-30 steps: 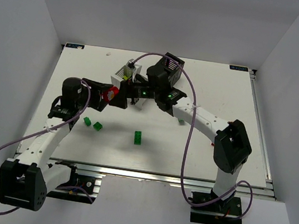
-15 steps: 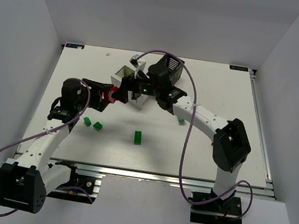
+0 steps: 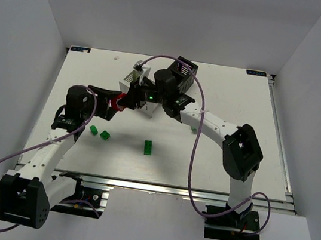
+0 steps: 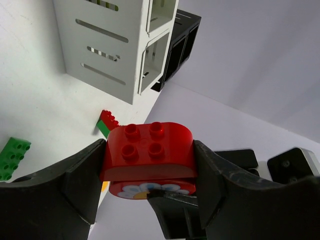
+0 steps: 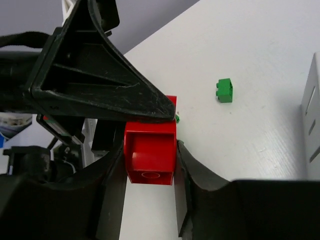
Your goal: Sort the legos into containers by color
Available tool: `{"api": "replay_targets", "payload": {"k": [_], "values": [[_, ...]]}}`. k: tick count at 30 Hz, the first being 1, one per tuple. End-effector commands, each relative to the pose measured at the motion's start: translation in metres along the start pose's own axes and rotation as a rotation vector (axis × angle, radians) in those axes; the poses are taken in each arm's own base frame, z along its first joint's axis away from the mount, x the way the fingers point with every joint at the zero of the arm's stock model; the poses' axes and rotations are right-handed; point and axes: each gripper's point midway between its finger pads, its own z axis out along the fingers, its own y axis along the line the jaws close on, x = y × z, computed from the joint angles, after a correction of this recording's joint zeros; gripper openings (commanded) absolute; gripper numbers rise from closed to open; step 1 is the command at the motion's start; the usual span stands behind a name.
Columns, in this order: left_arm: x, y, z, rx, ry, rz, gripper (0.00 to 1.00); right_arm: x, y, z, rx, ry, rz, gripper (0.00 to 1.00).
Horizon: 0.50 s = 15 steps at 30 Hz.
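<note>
A red lego (image 3: 119, 102) with a rounded end hangs above the table, left of the white container (image 3: 131, 79). My left gripper (image 3: 116, 102) is shut on it; in the left wrist view the red lego (image 4: 149, 150) sits studs up between both fingers, the left gripper (image 4: 149, 165) pressing its two ends. My right gripper (image 3: 128, 100) comes from the right, and in its wrist view the right gripper (image 5: 150, 165) is shut on the sides of the same red lego (image 5: 150, 152). The black container (image 3: 183, 69) stands behind.
Green legos (image 3: 94, 129) (image 3: 105, 135) (image 3: 148, 147) lie on the near half of the table, another green lego (image 3: 194, 129) under the right arm. A red-and-green lego (image 4: 106, 122) lies beside the white container (image 4: 107, 45). A green lego (image 5: 224, 91) lies below.
The right gripper has stayed at the left gripper, and its jaws have come in from wide open onto the red lego. The left gripper has kept its hold.
</note>
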Motion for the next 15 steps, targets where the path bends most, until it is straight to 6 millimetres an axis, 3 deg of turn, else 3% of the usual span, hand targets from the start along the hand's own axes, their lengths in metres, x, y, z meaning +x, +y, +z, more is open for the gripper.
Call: {"api": "replay_targets", "payload": {"k": [1, 2, 5, 15], "values": [[0.006, -0.009, -0.005, 0.042, 0.022, 0.014, 0.03, -0.019, 0.009, -0.001, -0.055, -0.051, -0.037, 0.34], [0.006, -0.008, -0.005, 0.042, 0.022, 0.016, 0.03, -0.021, 0.009, -0.004, -0.062, -0.057, -0.040, 0.21], [0.005, -0.006, -0.005, 0.044, 0.016, 0.013, 0.03, -0.018, 0.009, -0.014, -0.083, -0.053, -0.038, 0.01], [0.002, -0.009, 0.001, 0.041, 0.012, 0.053, 0.02, -0.021, -0.010, -0.062, -0.046, -0.060, -0.046, 0.00]]}}
